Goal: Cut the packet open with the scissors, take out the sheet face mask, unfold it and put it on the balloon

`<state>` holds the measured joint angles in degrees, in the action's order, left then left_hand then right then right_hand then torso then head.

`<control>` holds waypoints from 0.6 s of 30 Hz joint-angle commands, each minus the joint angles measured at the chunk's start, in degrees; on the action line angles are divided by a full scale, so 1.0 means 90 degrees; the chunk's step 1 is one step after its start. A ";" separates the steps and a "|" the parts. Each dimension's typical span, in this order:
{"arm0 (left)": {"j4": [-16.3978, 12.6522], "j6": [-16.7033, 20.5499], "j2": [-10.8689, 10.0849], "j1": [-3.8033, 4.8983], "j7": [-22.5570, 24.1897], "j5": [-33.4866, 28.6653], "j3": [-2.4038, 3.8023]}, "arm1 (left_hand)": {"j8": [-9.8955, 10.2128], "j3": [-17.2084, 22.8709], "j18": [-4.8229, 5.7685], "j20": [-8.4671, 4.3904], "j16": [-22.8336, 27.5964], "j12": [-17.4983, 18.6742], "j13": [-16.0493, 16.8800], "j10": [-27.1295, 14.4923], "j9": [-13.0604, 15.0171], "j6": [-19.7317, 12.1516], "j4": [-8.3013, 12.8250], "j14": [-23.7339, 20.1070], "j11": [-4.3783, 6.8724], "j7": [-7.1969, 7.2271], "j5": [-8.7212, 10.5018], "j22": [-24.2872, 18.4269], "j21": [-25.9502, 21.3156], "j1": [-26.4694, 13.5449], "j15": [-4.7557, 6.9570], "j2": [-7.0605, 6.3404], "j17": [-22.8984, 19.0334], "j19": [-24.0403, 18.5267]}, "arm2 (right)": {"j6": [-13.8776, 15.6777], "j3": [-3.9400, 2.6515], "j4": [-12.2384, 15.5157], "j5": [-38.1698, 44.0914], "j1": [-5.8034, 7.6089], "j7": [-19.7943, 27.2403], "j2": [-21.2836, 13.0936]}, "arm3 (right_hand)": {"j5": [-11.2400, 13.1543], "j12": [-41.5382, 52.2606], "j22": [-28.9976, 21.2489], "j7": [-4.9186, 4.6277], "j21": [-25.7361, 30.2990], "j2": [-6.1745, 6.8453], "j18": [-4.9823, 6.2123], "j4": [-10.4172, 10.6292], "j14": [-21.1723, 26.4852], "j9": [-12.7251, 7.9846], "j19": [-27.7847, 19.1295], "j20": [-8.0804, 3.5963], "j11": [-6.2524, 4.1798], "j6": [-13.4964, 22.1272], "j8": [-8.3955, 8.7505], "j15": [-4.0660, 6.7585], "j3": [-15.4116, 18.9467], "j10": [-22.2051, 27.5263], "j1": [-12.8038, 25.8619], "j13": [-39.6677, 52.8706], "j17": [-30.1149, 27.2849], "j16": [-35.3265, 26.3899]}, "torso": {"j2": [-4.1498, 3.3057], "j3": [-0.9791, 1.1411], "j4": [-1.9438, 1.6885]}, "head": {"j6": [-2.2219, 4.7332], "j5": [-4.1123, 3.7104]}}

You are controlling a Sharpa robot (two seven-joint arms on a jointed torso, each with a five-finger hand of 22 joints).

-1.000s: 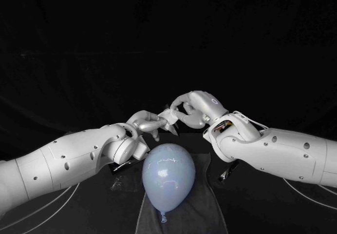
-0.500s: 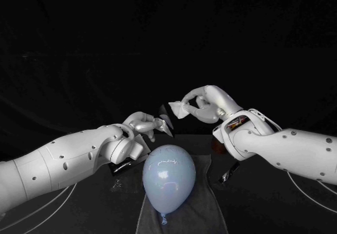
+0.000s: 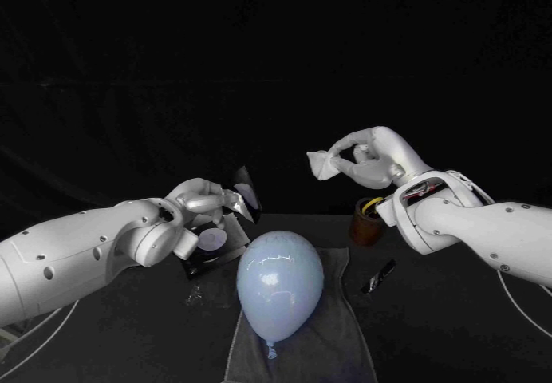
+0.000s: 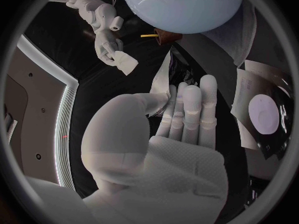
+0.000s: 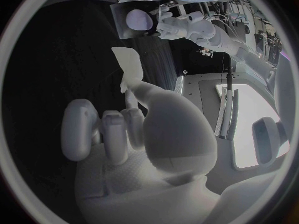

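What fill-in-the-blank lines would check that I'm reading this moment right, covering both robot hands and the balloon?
The right robot hand pinches the folded white ____. The left robot hand holds the dark ____. Between the two arms, bare, lies the pale blue ____.
Missing words: mask; packet; balloon.
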<state>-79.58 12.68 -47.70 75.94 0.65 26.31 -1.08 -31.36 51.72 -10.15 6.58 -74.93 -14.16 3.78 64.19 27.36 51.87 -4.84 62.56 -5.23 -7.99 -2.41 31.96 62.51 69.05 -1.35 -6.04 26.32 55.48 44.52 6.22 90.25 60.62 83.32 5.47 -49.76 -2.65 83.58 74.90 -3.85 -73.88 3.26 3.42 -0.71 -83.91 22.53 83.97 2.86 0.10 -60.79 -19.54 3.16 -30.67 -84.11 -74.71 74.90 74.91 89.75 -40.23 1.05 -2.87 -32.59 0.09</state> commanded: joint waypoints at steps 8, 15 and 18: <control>-0.0096 -0.2838 -0.1190 0.0138 -0.0542 0.0464 -0.0022 | -0.0001 0.0339 -0.0054 -0.0004 -0.0051 0.0034 0.0014 0.0075 0.0051 -0.0014 0.0302 0.0075 0.0000 -0.0029 -0.0043 0.0001 0.0021 0.0002 0.0012 0.0069 0.0120 -0.0017 | -0.0023 0.0067 -0.0112 -0.0354 -0.0096 0.0245 -0.0168 | -0.0015 -0.0022 0.1223 -0.0027 0.0034 -0.0046 -0.0037 -0.0013 -0.0676 0.0304 0.0055 -0.0027 -0.0029 0.0004 -0.0141 0.0053 -0.0034 -0.0222 -0.0032 0.1174 0.1677 0.0027 | 0.0009 -0.0003 -0.0012 | -0.0291 0.0389; 0.0171 -0.4255 -0.1850 0.0577 -0.1370 0.0849 -0.0136 | -0.0002 0.0335 -0.0058 -0.0014 -0.0058 0.0040 0.0028 0.0162 0.0098 0.0013 0.0284 0.0130 0.0024 -0.0004 -0.0044 -0.0010 0.0017 -0.0017 0.0031 0.0059 0.0155 0.0007 | -0.0031 0.0095 -0.0170 -0.0364 -0.0214 0.0261 -0.0227 | -0.0015 -0.0033 0.1224 -0.0029 0.0029 -0.0046 -0.0038 -0.0015 -0.0676 0.0308 0.0056 -0.0028 -0.0027 0.0012 -0.0145 0.0052 -0.0035 -0.0216 -0.0033 0.1167 0.1677 0.0027 | 0.0010 -0.0001 -0.0017 | -0.0532 0.0715; 0.0253 -0.4742 -0.2045 0.0835 -0.1776 0.1088 -0.0245 | -0.0004 0.0342 -0.0059 -0.0021 -0.0047 0.0043 0.0032 0.0194 0.0116 0.0031 0.0275 0.0134 0.0035 0.0009 -0.0044 -0.0015 0.0013 -0.0031 0.0040 0.0047 0.0132 0.0015 | -0.0033 0.0105 -0.0206 -0.0366 -0.0251 0.0268 -0.0230 | -0.0015 -0.0033 0.1224 -0.0029 0.0029 -0.0046 -0.0038 -0.0015 -0.0676 0.0308 0.0056 -0.0028 -0.0027 0.0012 -0.0145 0.0052 -0.0035 -0.0216 -0.0033 0.1167 0.1677 0.0027 | 0.0018 0.0005 -0.0028 | -0.0638 0.0859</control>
<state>-77.44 -19.34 -65.82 83.01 -9.14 32.05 -3.17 -31.02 51.80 -10.11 6.58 -75.21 -14.07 4.02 65.15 27.36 51.87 -4.92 63.52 -5.33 -7.99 -2.62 31.88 62.51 68.95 -1.06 -5.94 27.59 55.48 44.42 7.19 88.53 57.58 81.16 7.05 -51.81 -2.63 83.47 74.94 -3.86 -73.88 3.26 3.41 -0.72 -83.91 22.53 83.88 2.79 0.11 -60.37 -20.21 3.16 -30.66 -84.11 -74.71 74.95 74.95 89.80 -40.13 1.03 -3.01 -37.47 6.69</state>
